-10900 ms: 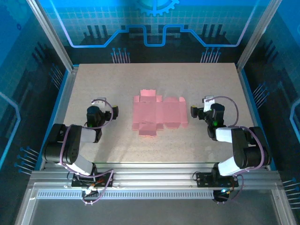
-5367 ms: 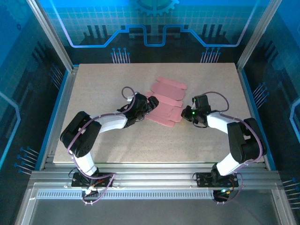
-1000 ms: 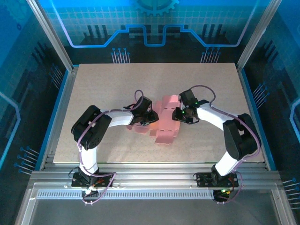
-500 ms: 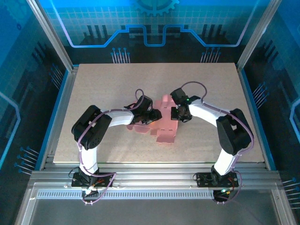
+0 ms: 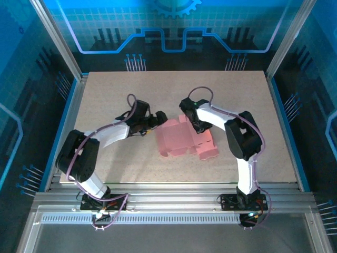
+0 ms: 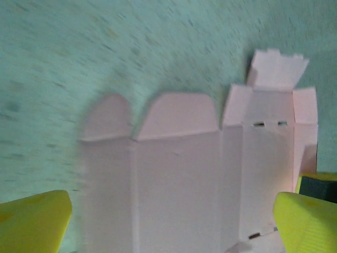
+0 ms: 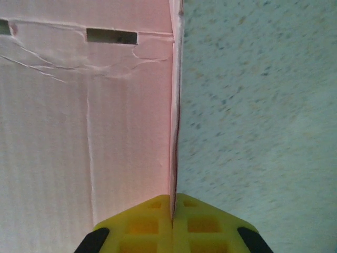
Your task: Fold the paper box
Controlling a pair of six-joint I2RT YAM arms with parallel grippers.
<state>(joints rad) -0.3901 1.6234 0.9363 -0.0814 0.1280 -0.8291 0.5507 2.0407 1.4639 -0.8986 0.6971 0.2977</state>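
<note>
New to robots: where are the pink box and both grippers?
paper box (image 5: pixel 180 140), top view, middle panel.
left gripper (image 6: pixel 169 221), left wrist view, between its fingertips.
right gripper (image 7: pixel 172 211), right wrist view, where fingertips meet.

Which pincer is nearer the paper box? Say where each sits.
Right. The right pincer grips an edge of the paper box; the left pincer is open at its left side.

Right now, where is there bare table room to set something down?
Free: the speckled beige table beyond both grippers, and its near-right corner. Crowded: the middle, with the left gripper and right gripper at the pink creased paper box.
</note>
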